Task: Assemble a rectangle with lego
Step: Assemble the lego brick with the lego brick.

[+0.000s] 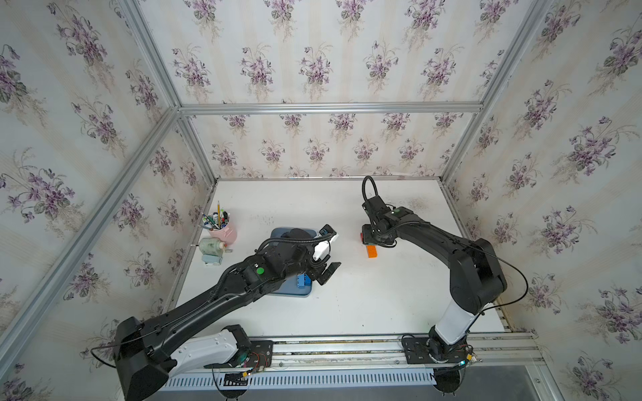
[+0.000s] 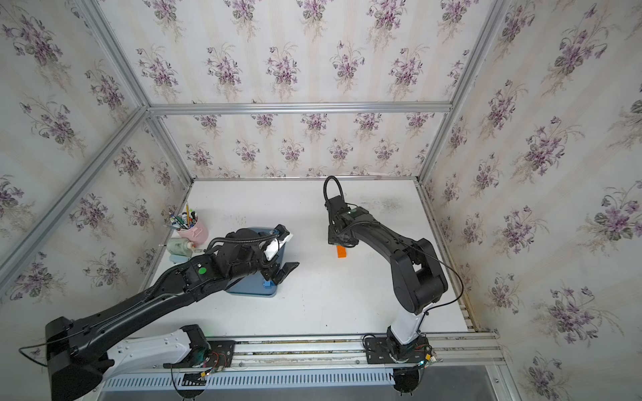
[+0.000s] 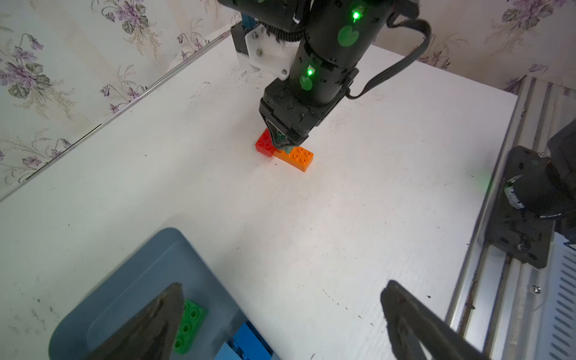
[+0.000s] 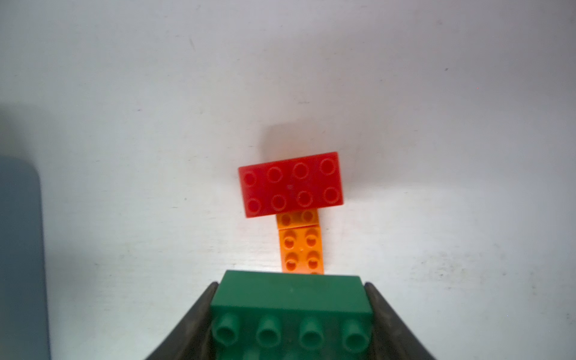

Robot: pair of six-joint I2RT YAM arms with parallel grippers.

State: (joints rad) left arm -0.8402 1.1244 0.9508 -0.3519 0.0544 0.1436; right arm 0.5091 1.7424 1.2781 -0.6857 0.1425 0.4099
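A red lego brick (image 4: 291,185) and an orange lego brick (image 4: 300,249) lie touching on the white table, forming a T; both also show in a top view as the red brick (image 1: 362,236) and the orange brick (image 1: 372,251). My right gripper (image 4: 291,285) is shut on a dark green brick (image 4: 291,299), held just above the orange brick's near end. My left gripper (image 3: 283,284) hangs open and empty over the right edge of the grey-blue tray (image 3: 131,280). A light green brick (image 3: 190,324) and a blue brick (image 3: 246,343) lie in that tray.
A pink cup of pens (image 1: 224,231) and a small pale green device stand by the left wall. The aluminium rail (image 1: 347,343) with both arm bases runs along the table's front edge. Wallpapered walls close in three sides.
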